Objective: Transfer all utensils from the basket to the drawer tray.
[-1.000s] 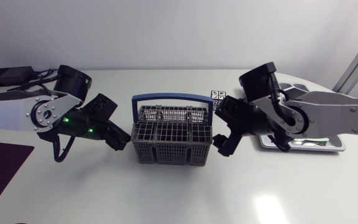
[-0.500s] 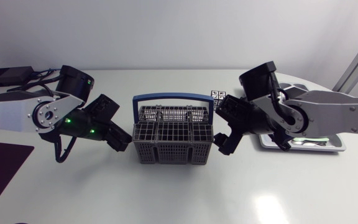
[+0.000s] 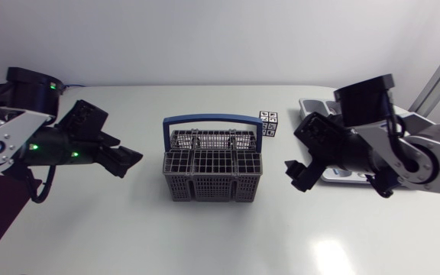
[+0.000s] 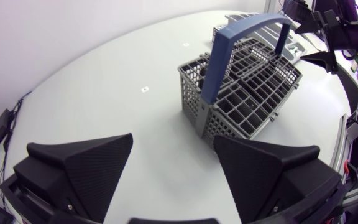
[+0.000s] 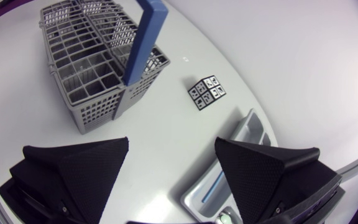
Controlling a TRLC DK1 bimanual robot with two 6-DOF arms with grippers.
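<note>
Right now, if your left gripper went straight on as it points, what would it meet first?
Probably the basket, straight ahead of the left gripper; only bare table lies between them.

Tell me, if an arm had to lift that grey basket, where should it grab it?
Probably the blue handle, at its top middle, coming from straight above. It stands upright, arching over the basket as a flat bar with open space beneath, which leaves room to pinch its two broad faces.
</note>
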